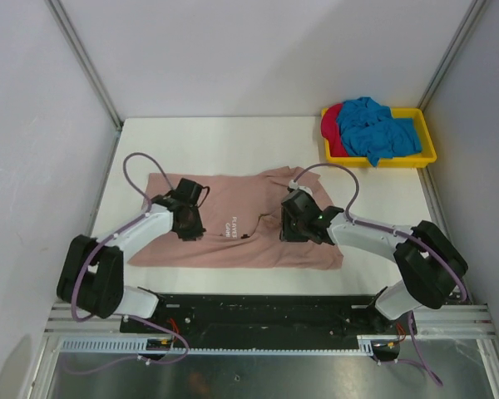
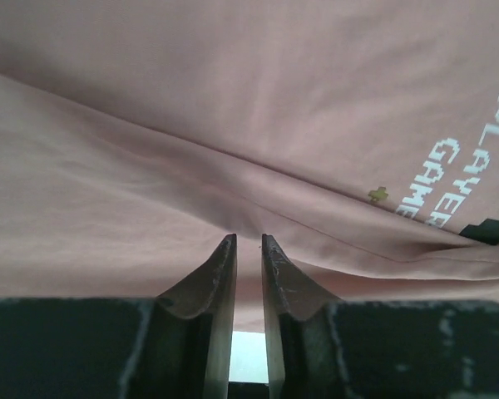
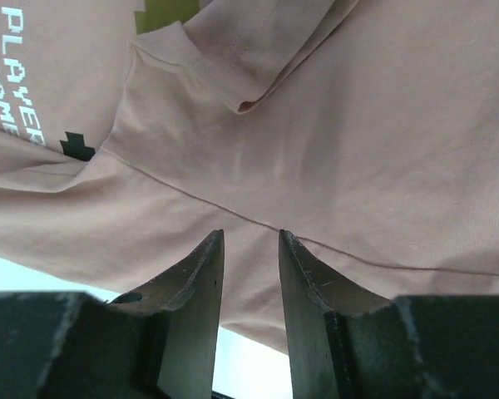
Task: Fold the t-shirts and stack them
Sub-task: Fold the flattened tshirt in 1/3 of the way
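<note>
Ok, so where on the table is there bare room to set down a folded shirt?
Roomiest: the bare table strip behind the pink shirt, left wall to yellow tray. A thin strip lies between its near hem and the black rail. Crowded: the middle, with left claw and right claw on the shirt; the tray holds blue shirts and a red shirt.

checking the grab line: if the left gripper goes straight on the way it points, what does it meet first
The dusty pink cloth t-shirt: the left gripper points at its creased near edge, likely very close.
</note>
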Motion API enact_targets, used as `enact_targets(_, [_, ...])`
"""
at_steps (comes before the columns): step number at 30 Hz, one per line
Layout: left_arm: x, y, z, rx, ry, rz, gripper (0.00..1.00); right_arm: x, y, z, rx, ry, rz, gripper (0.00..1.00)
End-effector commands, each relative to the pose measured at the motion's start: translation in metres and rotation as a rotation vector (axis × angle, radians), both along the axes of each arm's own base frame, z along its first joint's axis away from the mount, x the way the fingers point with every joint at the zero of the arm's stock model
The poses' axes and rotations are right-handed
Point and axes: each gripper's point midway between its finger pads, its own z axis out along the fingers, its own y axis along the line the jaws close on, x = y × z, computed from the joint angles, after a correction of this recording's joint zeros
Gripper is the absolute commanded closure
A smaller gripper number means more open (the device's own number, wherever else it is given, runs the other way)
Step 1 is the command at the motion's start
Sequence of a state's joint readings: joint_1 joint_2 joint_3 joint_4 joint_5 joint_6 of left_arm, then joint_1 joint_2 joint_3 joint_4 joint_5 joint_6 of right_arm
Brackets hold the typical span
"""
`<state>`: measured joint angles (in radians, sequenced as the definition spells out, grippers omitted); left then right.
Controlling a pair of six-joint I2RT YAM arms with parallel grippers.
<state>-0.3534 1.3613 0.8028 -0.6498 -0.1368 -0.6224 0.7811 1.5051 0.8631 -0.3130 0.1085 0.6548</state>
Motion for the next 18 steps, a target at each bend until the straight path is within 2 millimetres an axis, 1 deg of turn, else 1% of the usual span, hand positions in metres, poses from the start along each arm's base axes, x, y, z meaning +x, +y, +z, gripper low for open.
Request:
enact_targets(1, [0.008,-0.035,0.0,-0.078,0.005,-0.065,0.78,0.022,0.005,0.012,0.004,-0.068,-0.026,0.63])
enact_targets(5, [0.008,-0.052,-0.009,-0.1,0.029,-0.1,0.79,0.024,0.002,0.009,-0.006,-0.062,-0.034,0.64])
enact_targets(8, [0.012,-0.06,-0.013,-0.104,0.035,-0.111,0.8,0.024,0.0,0.007,-0.012,-0.06,-0.038,0.64])
enact_targets(12, [0.023,-0.062,-0.012,-0.094,0.01,-0.097,0.79,0.024,-0.001,0.004,-0.023,-0.057,-0.039,0.64])
enact_targets(16, [0.034,-0.06,-0.011,-0.067,-0.015,-0.079,0.79,0.026,-0.001,0.003,-0.028,-0.059,-0.038,0.65])
enact_targets(18, [0.037,-0.058,-0.014,-0.047,-0.017,-0.069,0.78,0.027,0.0,0.002,-0.028,-0.062,-0.035,0.65])
